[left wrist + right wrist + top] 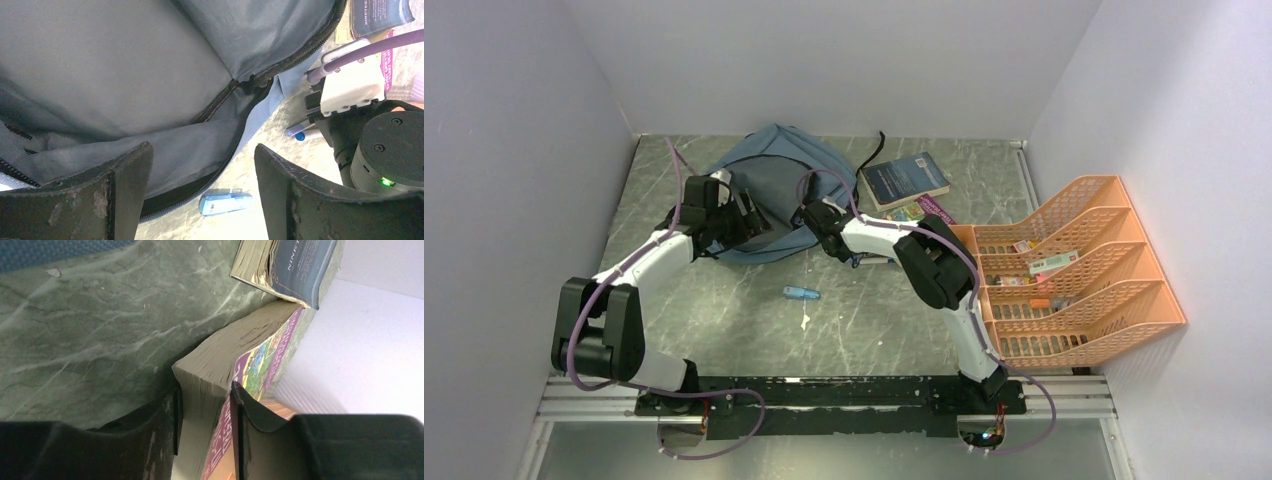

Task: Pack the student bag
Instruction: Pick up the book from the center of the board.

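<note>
The grey-blue student bag (769,185) lies at the back middle of the table. In the left wrist view its zip is undone and the grey lining (150,75) shows. My left gripper (749,215) is open and empty at the bag's near edge, its jaws wide apart (202,150) over the bag's lower rim. My right gripper (205,390) is shut on the near corner of a thick paperback with a purple cover (240,340), just right of the bag. In the top view my right forearm (874,237) hides those fingers. Only the paperback's far end (919,212) shows.
A dark blue book (904,180) lies just behind the paperback's far end (295,265). A small light-blue object (801,293) lies on the table in front of the bag (225,202). Pens (300,132) lie under my right wrist. An orange mesh rack (1074,270) stands at the right wall.
</note>
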`<state>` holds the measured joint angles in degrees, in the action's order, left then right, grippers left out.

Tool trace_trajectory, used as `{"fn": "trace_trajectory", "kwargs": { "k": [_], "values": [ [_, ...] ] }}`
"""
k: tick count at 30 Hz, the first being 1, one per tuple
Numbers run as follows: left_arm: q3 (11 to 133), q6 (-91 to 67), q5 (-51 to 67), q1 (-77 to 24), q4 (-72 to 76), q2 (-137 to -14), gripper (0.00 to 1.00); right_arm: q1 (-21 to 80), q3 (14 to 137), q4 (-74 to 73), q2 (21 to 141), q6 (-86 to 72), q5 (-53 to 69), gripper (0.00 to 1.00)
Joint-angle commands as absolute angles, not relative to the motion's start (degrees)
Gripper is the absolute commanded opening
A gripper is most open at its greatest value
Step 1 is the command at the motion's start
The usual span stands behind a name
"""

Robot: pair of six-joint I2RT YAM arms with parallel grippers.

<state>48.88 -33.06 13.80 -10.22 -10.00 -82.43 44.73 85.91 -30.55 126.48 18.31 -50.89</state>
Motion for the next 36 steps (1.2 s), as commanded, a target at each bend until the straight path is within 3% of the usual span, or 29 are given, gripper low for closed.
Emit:
{"fn": "trace_trajectory", "kwargs": {
  "k": [1,8,24,30,36],
  "values": [
    [48.87,-33.17,15.55,-9.58,-8.62,-82.41,0.78,44.21,85.66,-30.21,125.43,18.75,-53.58,0.34],
    [50.21,-31.81,16.50,-9.58,-9.84,-81.88,0.78,44.21,85.87,-27.14,119.56,19.21,-58.12,0.00],
    [50.90,-30.56,28.10,-9.58,-3.74,-78.74,0.82,41.26,94.77,-26.60,101.40,17.11,-59.40,0.00],
    [49.49,-35.78,39.41,-9.58,7.10,-77.82,0.86,40.42,98.13,-30.00,94.04,7.04,-47.11,0.00],
    [52.76,-35.31,39.54,-10.17,7.02,-76.63,0.92,38.30,95.89,-25.90,87.14,-1.34,-28.10,0.00]
  ]
}}
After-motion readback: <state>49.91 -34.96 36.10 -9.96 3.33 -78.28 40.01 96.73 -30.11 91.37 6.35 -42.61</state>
